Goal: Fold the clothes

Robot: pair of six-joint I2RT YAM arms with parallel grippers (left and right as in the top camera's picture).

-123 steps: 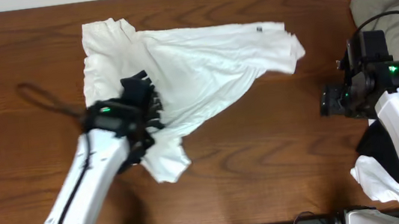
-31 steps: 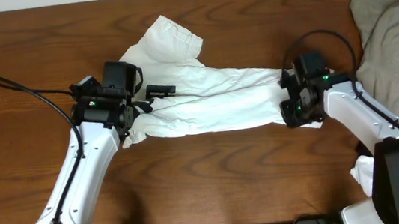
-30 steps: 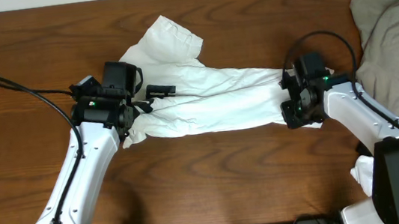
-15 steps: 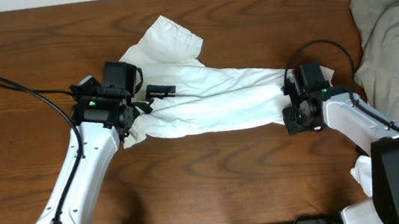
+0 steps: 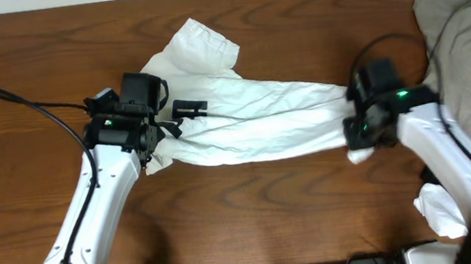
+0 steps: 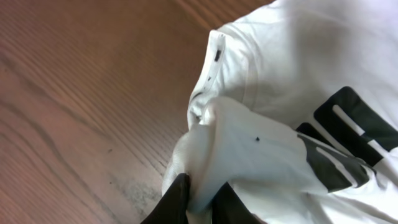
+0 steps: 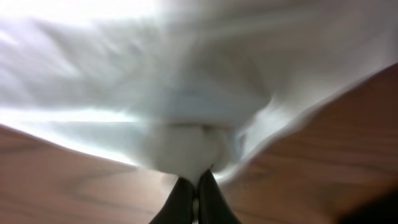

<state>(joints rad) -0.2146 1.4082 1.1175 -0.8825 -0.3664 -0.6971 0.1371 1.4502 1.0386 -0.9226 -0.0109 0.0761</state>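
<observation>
The white T-shirt (image 5: 253,126) lies on the table (image 5: 316,212) as a bunched band drawn out between the two arms. The left gripper (image 5: 162,131) is pinched narrow on one end. Its fingers (image 6: 175,200) clamp a fold just beside the dark chest lettering (image 6: 348,124). The right gripper (image 5: 358,131) is closed tight on the opposite end, with fabric bulging directly ahead of its tips. From each gripper the shirt runs straight towards the other, so its long axis joins them and neither arm is nearer. A loose sleeve (image 5: 199,43) lies beyond the left gripper, on the far side from that arm's base. Judgement: the coming move requires both ends to travel apart, along this axis.
</observation>
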